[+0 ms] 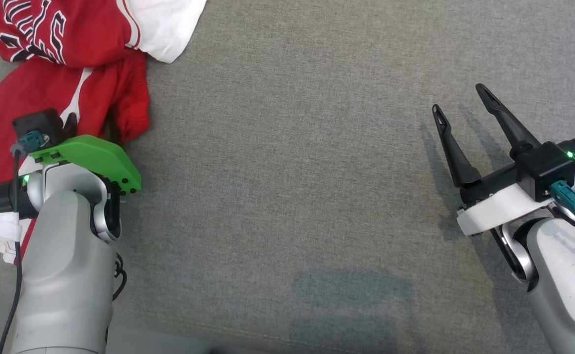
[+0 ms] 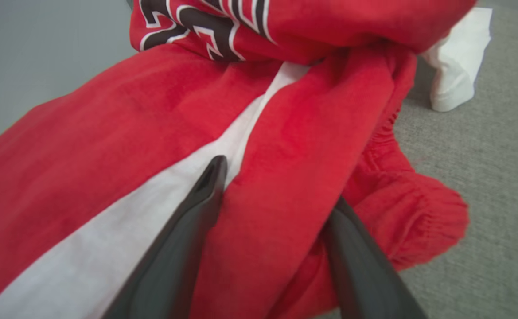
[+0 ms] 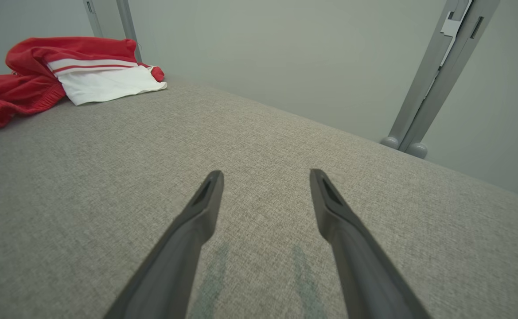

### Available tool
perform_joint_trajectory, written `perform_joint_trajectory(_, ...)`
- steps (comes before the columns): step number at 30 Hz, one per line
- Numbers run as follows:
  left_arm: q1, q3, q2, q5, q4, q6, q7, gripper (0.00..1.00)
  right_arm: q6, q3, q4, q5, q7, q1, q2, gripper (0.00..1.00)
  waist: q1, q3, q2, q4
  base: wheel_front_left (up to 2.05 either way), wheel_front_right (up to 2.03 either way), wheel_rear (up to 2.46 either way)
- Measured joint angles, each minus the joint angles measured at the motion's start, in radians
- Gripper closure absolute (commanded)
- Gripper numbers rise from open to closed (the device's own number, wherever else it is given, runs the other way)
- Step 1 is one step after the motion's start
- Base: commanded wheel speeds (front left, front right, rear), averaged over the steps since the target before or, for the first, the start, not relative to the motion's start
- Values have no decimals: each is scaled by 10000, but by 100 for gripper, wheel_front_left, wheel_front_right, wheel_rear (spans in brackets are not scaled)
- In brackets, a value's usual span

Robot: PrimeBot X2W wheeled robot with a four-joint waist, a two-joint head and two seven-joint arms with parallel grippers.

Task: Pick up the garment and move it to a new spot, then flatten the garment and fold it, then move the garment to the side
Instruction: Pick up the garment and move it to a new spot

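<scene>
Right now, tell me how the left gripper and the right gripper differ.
The left gripper straddles a fold of the red garment, one finger on its white stripe; the right gripper hangs over the grey surface with nothing between its fingers. The left gripper carries a green plate at its wrist, the right gripper a white plate. Both stand open, with long dark fingers.

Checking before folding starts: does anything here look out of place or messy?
The red garment lies bunched and folded over itself at the left edge of the grey surface, not flat. Nothing looks torn or spilled.
</scene>
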Motion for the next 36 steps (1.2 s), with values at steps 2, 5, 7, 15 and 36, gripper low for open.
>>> perform_joint_trajectory(2,-110,-17,-6,2,115,2,-121,100,0,-6,6,0,0,0,0,0,0,-11,0,-17,0,0,0)
perform_joint_trajectory(5,-242,-119,-25,10,194,2,-403,100,-21,-111,59,0,-2,0,-4,0,0,-60,0,-9,0,0,0)
perform_joint_trajectory(7,-302,-230,-33,25,209,0,-581,100,-90,-178,119,2,-6,0,-17,0,0,-121,0,19,0,0,0)
perform_joint_trajectory(15,-292,-775,-50,224,196,-460,-1358,100,-94,-138,362,52,-217,1,155,0,0,-524,0,158,0,0,0)
perform_joint_trajectory(36,891,-2165,-38,186,-1074,-2057,-1845,100,-539,-234,1496,662,-667,604,1114,0,0,-2430,0,-335,0,0,0)
